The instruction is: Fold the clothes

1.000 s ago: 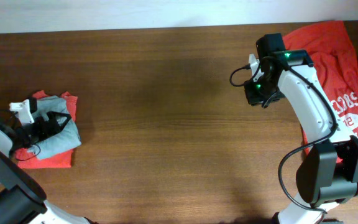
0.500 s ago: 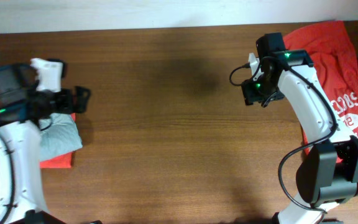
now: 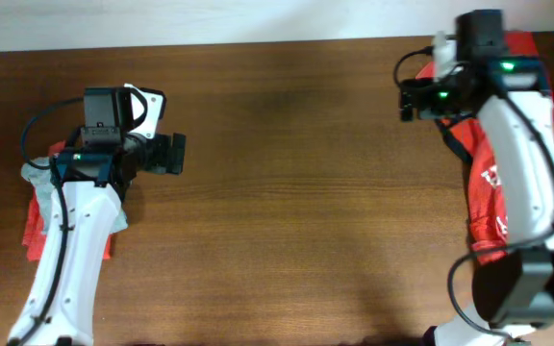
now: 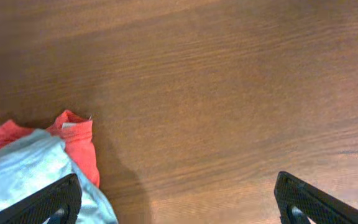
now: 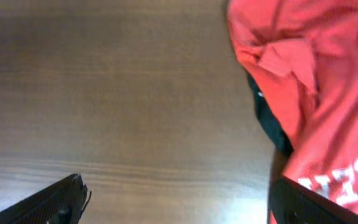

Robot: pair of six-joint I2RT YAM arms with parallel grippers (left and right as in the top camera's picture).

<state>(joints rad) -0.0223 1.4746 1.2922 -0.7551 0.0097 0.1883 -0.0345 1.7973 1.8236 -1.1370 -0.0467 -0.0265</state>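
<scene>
Dark brown wooden table (image 3: 277, 240) across the whole overhead view, with a pale strip (image 3: 162, 24) along its far edge. At the right edge, a large orange-red T-shirt (image 5: 328, 81), loose and rumpled, with white lettering (image 5: 347, 177), partly hidden under the right arm (image 3: 522, 163). At the left edge, partly under the left arm (image 3: 70, 250), a small pile: a pale grey-blue T-shirt (image 4: 23, 177) lying on top of a small folded orange-red T-shirt (image 4: 79, 146), with a red corner out beside the grey. Just right of that pile, above the wood and pointing toward the middle of the table, the left gripper (image 3: 174, 154), fingers (image 4: 48, 202) spread wide with only bare wood between them. Just left of the big shirt's edge, the right gripper (image 5: 188, 202), likewise wide open, gripping nothing, clear of the cloth.
</scene>
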